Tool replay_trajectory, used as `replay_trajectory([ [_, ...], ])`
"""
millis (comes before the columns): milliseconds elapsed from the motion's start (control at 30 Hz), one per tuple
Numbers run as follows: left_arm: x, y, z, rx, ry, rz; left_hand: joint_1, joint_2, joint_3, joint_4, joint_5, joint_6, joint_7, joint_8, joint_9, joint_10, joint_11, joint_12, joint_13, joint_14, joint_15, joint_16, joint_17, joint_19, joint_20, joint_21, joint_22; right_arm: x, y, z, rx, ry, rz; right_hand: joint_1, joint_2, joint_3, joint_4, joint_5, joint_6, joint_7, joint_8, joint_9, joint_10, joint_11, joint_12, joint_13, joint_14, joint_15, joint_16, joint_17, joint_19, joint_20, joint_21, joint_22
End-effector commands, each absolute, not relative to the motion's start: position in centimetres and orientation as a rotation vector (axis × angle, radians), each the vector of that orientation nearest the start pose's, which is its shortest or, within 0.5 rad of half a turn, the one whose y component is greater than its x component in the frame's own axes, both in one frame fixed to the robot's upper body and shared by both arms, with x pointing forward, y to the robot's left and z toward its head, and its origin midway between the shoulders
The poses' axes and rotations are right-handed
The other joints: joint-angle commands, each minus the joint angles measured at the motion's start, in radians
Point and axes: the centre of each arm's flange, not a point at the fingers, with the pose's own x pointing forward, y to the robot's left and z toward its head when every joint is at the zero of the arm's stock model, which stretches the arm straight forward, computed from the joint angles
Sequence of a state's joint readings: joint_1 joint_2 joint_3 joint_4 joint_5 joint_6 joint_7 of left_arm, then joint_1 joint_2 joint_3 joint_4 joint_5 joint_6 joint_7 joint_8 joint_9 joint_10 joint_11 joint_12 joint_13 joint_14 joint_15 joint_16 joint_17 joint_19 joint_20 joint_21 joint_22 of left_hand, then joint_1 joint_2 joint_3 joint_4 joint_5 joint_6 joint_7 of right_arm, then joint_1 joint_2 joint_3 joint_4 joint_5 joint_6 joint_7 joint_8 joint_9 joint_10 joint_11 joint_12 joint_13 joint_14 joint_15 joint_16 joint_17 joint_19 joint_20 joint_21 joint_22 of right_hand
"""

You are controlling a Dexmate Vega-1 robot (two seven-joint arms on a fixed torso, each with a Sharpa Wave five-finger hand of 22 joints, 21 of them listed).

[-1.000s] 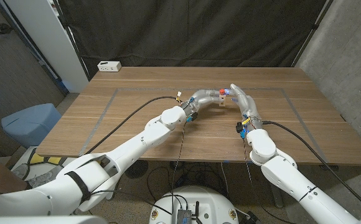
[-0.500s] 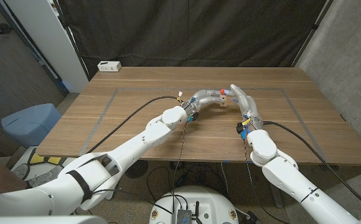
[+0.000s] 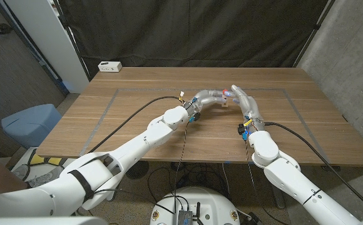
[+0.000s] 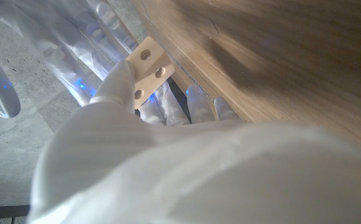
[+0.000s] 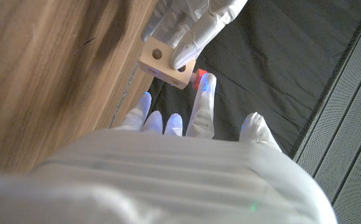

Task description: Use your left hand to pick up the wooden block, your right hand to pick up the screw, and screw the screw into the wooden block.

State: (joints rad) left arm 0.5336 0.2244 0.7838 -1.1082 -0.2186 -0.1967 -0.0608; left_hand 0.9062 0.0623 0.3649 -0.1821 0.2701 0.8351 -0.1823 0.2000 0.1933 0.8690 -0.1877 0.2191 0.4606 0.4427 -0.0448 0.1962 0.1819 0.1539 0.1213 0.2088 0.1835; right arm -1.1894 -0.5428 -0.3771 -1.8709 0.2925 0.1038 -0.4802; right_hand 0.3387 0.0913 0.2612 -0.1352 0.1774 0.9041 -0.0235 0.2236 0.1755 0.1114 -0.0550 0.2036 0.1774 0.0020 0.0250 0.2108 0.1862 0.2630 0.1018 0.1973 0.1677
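My left hand [image 3: 205, 98] holds a small pale wooden block [image 3: 222, 102] with round holes just above the middle of the table; the block [image 4: 146, 67] sits between its fingertips. A red screw [image 3: 223, 92] stands at the block's upper side, its red head [image 5: 200, 77] a little way off the block [image 5: 166, 63]. My right hand [image 3: 245, 102] stands close beside it with fingers stretched out. One fingertip [image 5: 205, 87] touches the screw's head, and the thumb [image 5: 255, 127] stays apart from it. The screw's shaft is partly in view.
A white socket box [image 3: 109, 66] lies at the table's far left corner. A blue bin [image 3: 31, 122] stands off the table's left side. Black cables [image 3: 138, 109] trail along both arms. A taped rectangle [image 3: 109, 103] marks the wooden table [image 3: 294, 131].
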Motion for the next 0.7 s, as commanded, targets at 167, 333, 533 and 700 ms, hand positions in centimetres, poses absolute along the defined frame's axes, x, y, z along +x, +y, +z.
replay_trajectory([
  [167,66.84,1.95,-1.19,0.457,-0.579,-0.581,0.002,0.018,0.025,0.024,0.007,0.062,0.037,0.005,0.006,0.024,-0.018,0.016,0.040,0.006,-0.028,0.003,0.001,0.001,0.001,0.006,0.006,54.05,-22.08,-6.81,-0.105,-0.633,-0.055,0.001,0.013,0.002,-0.004,-0.001,0.025,0.005,0.001,0.004,0.021,0.002,0.001,0.000,0.014,-0.002,0.008,0.002,0.015,-0.001,-0.001,0.001],
  [333,66.86,1.96,-1.17,0.457,-0.578,-0.579,0.002,0.018,0.025,0.025,0.007,0.061,0.037,0.005,0.006,0.025,-0.017,0.016,0.040,0.006,-0.028,0.003,0.001,0.001,0.001,0.006,0.006,54.13,-22.30,-6.62,-0.106,-0.632,-0.062,0.002,0.014,0.003,-0.005,-0.001,0.015,0.002,-0.007,0.004,0.022,0.007,-0.002,0.000,0.016,-0.003,0.007,0.001,0.018,-0.005,-0.001,0.001],
  [533,66.84,1.90,-1.16,0.461,-0.578,-0.581,0.002,0.019,0.025,0.025,0.007,0.061,0.038,0.005,0.006,0.025,-0.017,0.016,0.040,0.005,-0.028,0.003,0.001,0.001,0.001,0.007,0.006,54.25,-22.54,-6.35,-0.117,-0.628,-0.056,-0.003,0.012,0.000,-0.003,-0.002,-0.022,-0.009,-0.031,0.005,0.002,0.012,-0.015,0.000,-0.003,0.002,-0.004,0.003,-0.012,-0.027,-0.014,0.001],
  [700,66.78,1.91,-1.13,0.464,-0.580,-0.579,0.002,0.018,0.025,0.025,0.007,0.063,0.039,0.005,0.006,0.025,-0.018,0.016,0.040,0.006,-0.028,0.003,0.001,0.002,0.000,0.007,0.006,54.27,-22.70,-6.23,-0.122,-0.631,-0.059,-0.007,0.011,-0.001,-0.002,-0.002,-0.056,-0.017,-0.044,0.005,-0.013,0.012,-0.020,0.000,-0.012,0.007,-0.008,0.004,-0.024,-0.027,-0.016,0.001],
])
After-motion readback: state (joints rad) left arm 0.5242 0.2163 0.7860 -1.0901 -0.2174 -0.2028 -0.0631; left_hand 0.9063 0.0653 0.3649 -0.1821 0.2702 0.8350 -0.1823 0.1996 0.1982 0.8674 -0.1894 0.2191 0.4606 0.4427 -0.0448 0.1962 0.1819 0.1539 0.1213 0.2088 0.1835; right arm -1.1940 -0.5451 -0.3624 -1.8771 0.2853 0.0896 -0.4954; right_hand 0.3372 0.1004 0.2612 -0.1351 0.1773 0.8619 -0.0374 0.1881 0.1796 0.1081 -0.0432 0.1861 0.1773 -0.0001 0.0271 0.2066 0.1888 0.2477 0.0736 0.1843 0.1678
